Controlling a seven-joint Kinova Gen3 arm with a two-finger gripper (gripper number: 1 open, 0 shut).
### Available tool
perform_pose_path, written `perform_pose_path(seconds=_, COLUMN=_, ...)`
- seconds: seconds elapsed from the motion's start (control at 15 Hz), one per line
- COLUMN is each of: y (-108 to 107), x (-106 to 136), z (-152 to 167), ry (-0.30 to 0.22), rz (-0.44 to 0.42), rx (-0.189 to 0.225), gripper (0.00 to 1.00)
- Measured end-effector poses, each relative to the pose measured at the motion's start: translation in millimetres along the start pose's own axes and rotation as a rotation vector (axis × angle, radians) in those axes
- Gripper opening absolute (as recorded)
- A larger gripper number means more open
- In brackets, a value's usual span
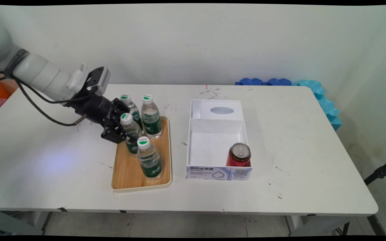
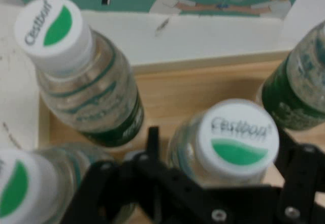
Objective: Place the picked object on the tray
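The white table (image 1: pixel 62 167) fills the main view, its near edge closest to the camera, with a pale wall behind it. My arm (image 1: pixel 35 73) reaches in from the upper left, white, with black cables hanging under it. Right of centre sits a white box (image 1: pixel 213 147) with blue print on its near wall; a partition splits it, and the far part has a top panel with an oval opening. In the box's near right corner a red can (image 1: pixel 239 155) stands upright. Left of the box, just beside it, lies a wooden tray (image 1: pixel 129 170) with a pale rim. Blue foam (image 1: pixel 317 90) runs along the table's far right edge. Four water bottles stand upright on the tray, each with a white cap marked green. The near bottle (image 1: pixel 149 159) stands closest to the camera, two far bottles (image 1: pixel 151 117) stand at the tray's back, and the middle bottle (image 1: pixel 131 130) stands between them. My black gripper (image 1: pixel 121 125) is down at the tray's left side with its jaws spread to either side of the middle bottle (image 2: pixel 228 142). In the hand view that bottle's cap sits between my fingers (image 2: pixel 299 173), but I cannot tell whether they press on it.
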Motion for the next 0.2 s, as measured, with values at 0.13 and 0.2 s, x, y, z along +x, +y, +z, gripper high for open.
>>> perform_pose_path(seconds=0.13, y=-0.3, x=-1.5, z=3.1, ry=0.005, rz=-0.001, rx=0.001, gripper=1.0)
perform_pose_path(seconds=0.2, y=-0.2, x=-2.0, z=3.3, ry=0.007, rz=0.0, rx=0.001, gripper=1.0)
